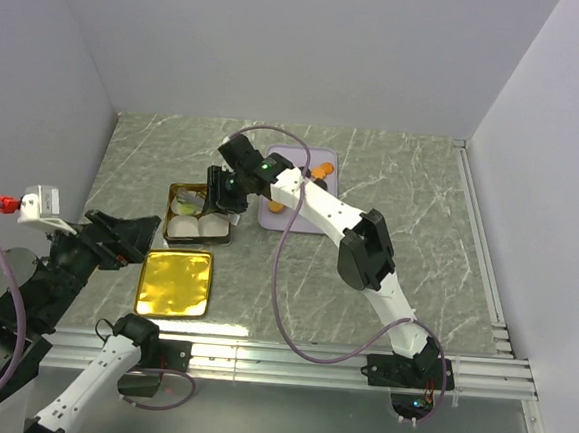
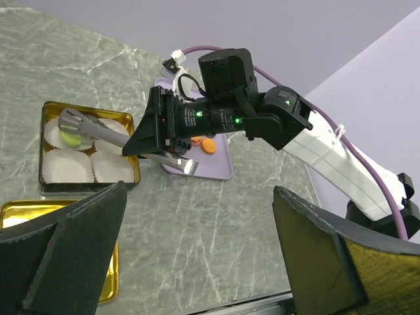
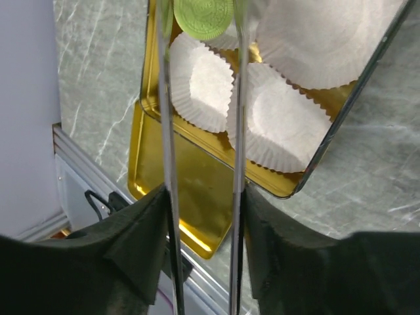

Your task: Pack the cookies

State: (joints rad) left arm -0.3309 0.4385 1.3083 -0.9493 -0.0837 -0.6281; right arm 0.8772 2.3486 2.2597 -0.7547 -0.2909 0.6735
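While right pincer (image 3: 205, 203) clasps tongs (image 3: 237, 131), green cookie (image 3: 203, 16) at tips half cut off; left pincer (image 2: 200, 197) released.

**Colours and patterns, as observed**

- Stone-look tabletop (image 1: 410, 216): grey-green, thin white veining.
- Flat rectangular plastic tray (image 1: 269, 218): pale lavender, plain.
- Small round cookies on the tray (image 1: 321, 168): orange.
- Single round flat cookie (image 3: 203, 16): lime green, fine concentric ridges.
- Pleated paper cups (image 3: 203, 82): white, fluted edges.
- Rectangular metal tin (image 3: 282, 187): gold inside, dark reflective rim.
- Flat square metal lid (image 1: 174, 283): bright glossy gold.
- Long metal tongs (image 2: 98, 131): silver.
- Right arm (image 2: 328, 154): white shells, black joints, small green lights.
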